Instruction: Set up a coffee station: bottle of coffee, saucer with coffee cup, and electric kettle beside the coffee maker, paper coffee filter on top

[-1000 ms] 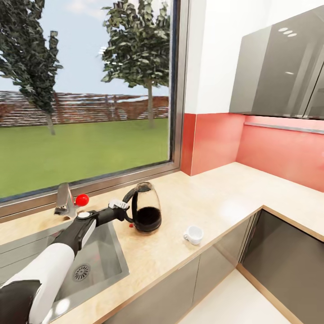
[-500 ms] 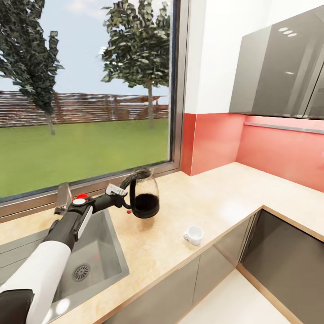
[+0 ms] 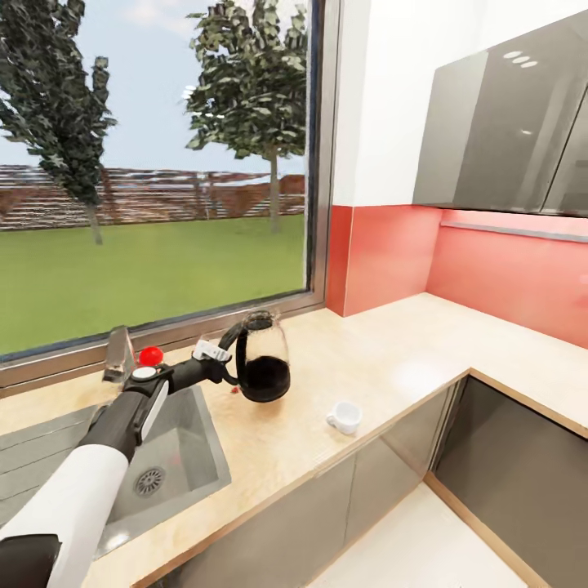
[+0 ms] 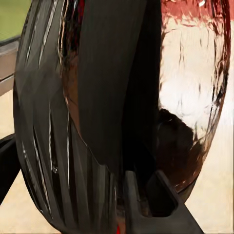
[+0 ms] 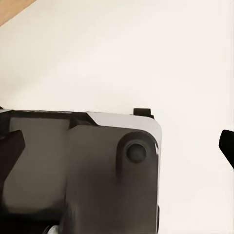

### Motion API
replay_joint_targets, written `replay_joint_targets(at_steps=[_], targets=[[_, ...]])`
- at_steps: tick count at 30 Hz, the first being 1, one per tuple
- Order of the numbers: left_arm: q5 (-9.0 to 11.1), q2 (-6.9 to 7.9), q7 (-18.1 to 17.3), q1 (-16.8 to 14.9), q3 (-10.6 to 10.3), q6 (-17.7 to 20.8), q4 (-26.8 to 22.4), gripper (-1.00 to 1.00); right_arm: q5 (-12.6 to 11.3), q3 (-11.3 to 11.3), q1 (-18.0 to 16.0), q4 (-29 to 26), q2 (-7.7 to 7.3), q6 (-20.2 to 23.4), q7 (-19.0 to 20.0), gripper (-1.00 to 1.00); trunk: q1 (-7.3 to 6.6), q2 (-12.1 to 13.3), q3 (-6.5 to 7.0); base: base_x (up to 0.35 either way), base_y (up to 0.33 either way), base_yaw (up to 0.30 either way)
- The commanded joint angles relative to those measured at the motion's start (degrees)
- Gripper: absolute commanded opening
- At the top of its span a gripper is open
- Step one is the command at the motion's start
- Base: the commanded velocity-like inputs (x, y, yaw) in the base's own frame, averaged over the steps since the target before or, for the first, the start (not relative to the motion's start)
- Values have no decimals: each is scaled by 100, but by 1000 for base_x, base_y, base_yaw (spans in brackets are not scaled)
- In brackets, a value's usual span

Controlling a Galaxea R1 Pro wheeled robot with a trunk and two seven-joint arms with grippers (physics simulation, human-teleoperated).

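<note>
- The left tool (image 3: 219, 356) is clenched on the black loop handle of the electric kettle (image 3: 264, 367). The kettle hangs just past the tool's tips, lifted off the counter (image 3: 384, 359), upright or close to it.
- Handling guess: glass body, so fragile and slick. The dark lower part could be liquid or just the base, and if it's liquid it'll be bottom-heavy and slosh. The handle is the only sane place to hold it. Gripped at the side like this, I'd expect it to want to swing.
- The coffee cup (image 3: 344, 416) sits on the counter to the right of the kettle, near the front edge.
- The left wrist view gets right up against the handle (image 4: 109, 83) and the glass belly (image 4: 192, 92), which the head view can't resolve. The head view gives the layout, with the sink (image 3: 175, 457) under the arm.
- In the right wrist view I can't tell the right tool's state.
</note>
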Motion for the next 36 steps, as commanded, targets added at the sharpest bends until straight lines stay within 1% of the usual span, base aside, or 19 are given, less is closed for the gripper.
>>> replay_joint_targets(at_steps=[1, 11, 13, 28, 36], targets=[[-4, 0, -29, -1, 13, 28, -10, -100, 52, -50, -1, 4, -2, -18, 20, 100, -1, -6, -2, -303, -125, 233], [-4, -25, -29, 0, 14, 24, -29, -100, 52, -45, -1, 11, -2, -21, 19, 100, -1, -6, 2, -303, -126, 271], [-4, -30, -29, 0, 19, 42, -106, -100, 52, -44, -1, 10, -2, -21, 19, 100, -1, -6, 7, -291, -158, 278], [8, -22, -29, 0, 30, 57, -188, -100, 52, -44, -1, 12, -2, -16, 19, 100, -1, -6, 26, -284, -162, 278], [22, -2, -29, 0, 34, 70, -232, -100, 52, -42, -1, 12, -2, -15, 19, 100, -1, -6, 26, -300, -98, 278]])
